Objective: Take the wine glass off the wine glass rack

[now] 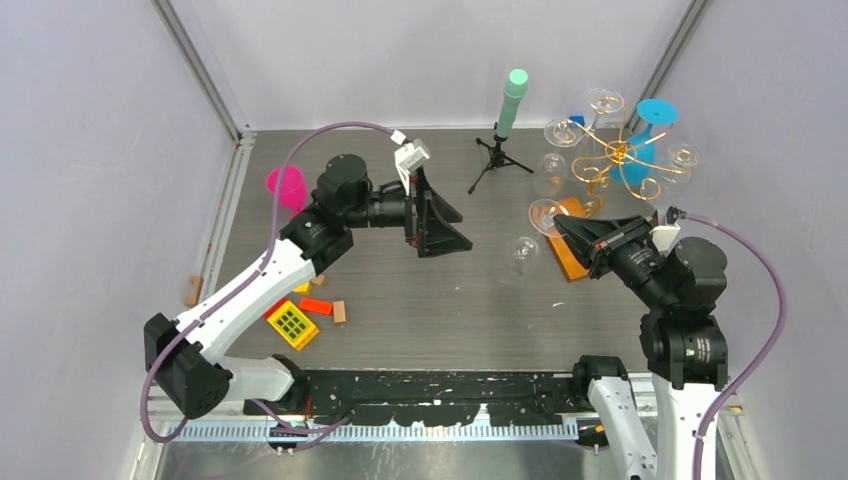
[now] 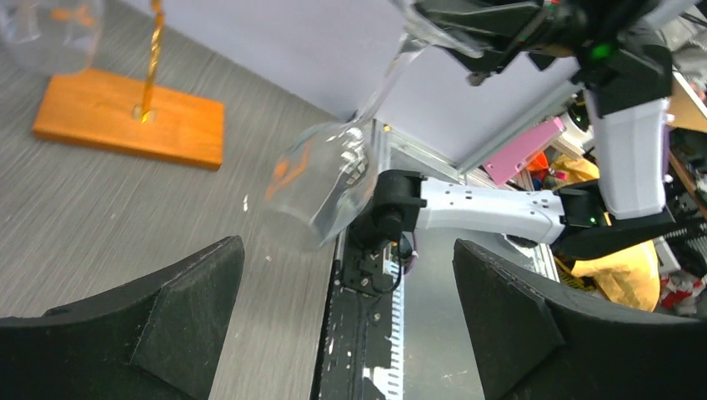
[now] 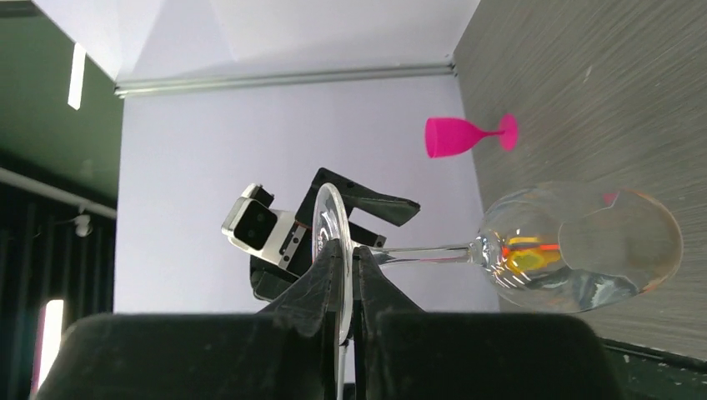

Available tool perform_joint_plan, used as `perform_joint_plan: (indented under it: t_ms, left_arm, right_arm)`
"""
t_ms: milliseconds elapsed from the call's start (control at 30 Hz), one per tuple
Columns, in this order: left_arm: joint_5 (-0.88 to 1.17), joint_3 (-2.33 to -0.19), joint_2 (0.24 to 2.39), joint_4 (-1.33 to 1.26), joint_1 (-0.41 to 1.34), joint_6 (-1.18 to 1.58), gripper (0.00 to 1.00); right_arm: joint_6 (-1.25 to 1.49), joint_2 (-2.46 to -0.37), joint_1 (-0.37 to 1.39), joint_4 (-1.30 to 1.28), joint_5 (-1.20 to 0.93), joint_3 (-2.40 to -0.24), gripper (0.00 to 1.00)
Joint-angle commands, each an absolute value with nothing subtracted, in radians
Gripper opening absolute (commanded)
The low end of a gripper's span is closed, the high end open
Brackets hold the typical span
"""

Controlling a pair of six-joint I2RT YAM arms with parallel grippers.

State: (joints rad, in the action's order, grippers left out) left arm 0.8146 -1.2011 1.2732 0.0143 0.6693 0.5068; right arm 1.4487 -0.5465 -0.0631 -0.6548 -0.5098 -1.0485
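**Item 1, right claw (image 3: 346,258).** It is closed to a sliver on the foot of the wine glass (image 3: 584,250), with one pad on each face of the disc near its rim. I judge the foot was picked because it is the flat part a hanging glass presents above the wire.

**Item 2, wine glass.** It hangs foot-up and bowl-down from the pinch. The stem runs straight out from the fingertips toward the table. No wire arm is around the stem, so I count the glass as off the rack. Whether the bowl touches the table I cannot tell.

**Item 3, wine glass rack (image 1: 620,154).** It stands near the right claw, off to one side. Its wooden base (image 2: 129,117) shows just beneath the fingers in the overhead view. Other clear glasses (image 1: 604,100) hang inverted from its curls, in the same pose as the held one.

**Item 4, left claw (image 2: 348,244).** It is spread wide and holds nothing. It faces the held glass from well apart. I judge it is moving in to take the glass.

**Item 5, pink goblet (image 3: 467,136).** It stands upright on the table, well beyond the left claw on the side away from the right one. It plays no part in the task.
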Motion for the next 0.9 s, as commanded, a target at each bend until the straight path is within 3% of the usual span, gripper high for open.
perform_joint_plan:
  t_ms: [0,433,867]
  left_arm:
    - [0.764,-1.210,1.289,-0.179,0.736,0.480,0.98]
    - [0.910,-1.376,1.533,-0.328,0.812,0.482,0.89]
    - [1.032,-1.471,1.642,-0.366,0.851,0.530,0.50]
  right_arm:
    - [1.616,-0.524,-0.066,-0.394,-0.674,-1.003,0.00]
    - [1.695,-0.564,-0.052,-0.328,-0.800,-0.957,0.00]
    - [1.683,-0.606,-0.049,-0.246,-0.825,-0.937,0.00]
